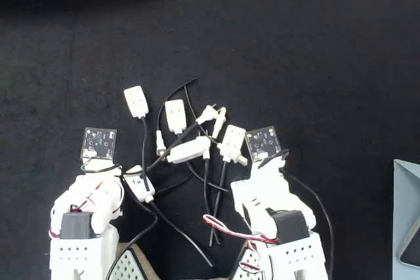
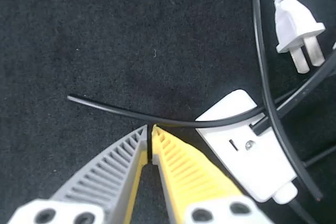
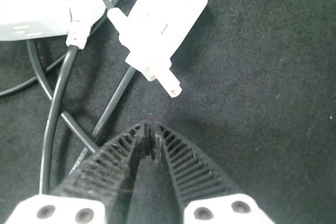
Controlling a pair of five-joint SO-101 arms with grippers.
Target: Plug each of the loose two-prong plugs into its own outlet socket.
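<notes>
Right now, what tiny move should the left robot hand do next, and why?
Probably open the left gripper and ease toward the loose plug: its fingers are shut on nothing, and the plug lies unplugged near the outlet socket.

No text, number or brand mark can be read on anything here. The white outlet socket (image 2: 252, 156) in the left wrist view carries a slot and a small round mark too small to make out, and the second outlet socket (image 3: 163, 19) in the right wrist view has plain slots
</notes>
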